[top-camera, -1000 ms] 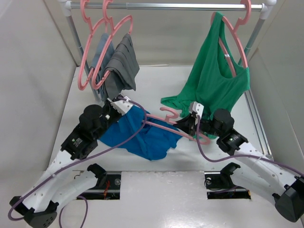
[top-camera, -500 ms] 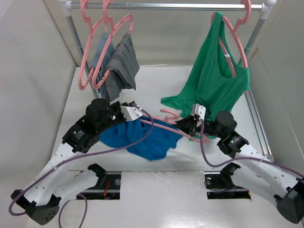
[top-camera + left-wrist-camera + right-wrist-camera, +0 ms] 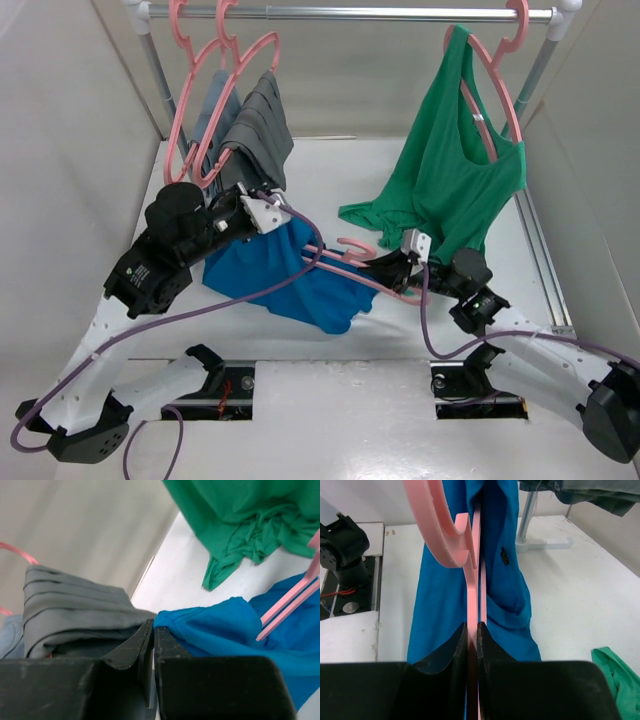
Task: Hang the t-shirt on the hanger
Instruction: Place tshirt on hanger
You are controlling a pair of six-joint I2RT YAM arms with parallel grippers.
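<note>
The t-shirt (image 3: 285, 285) is draped mid-surface between the two arms, with its upper edge lifted toward the left gripper (image 3: 270, 218) and the rest sagging onto the white surface (image 3: 330, 170). The hanger (image 3: 345, 268) is held low and roughly level by the right gripper (image 3: 395, 270), its far end lost in the blue fabric. This is judged to be a spread-and-thread hold: the cloth is pulled taut on one side so a hanger shoulder can be slid in. The overhead view gives the layout only, including the green top (image 3: 450, 170) and grey garments (image 3: 255, 140) hung on the rail (image 3: 400, 14); jaw contact is not resolved there. In the left wrist view the jaws of the left gripper (image 3: 152, 635) are seen pressed nearly together with the t-shirt (image 3: 215, 625) edge at their tips, so they are judged clenched on that hem; the grey garment (image 3: 75, 605) is just beside them and the hanger (image 3: 287, 607) bars cross at the right. In the right wrist view the right gripper (image 3: 472, 630) jaws are clamped on the hanger (image 3: 472, 580) bar, with the hook curling left and the t-shirt (image 3: 500, 545) hanging along it. Whether the bar is inside the neck opening cannot be told from any view.
</note>
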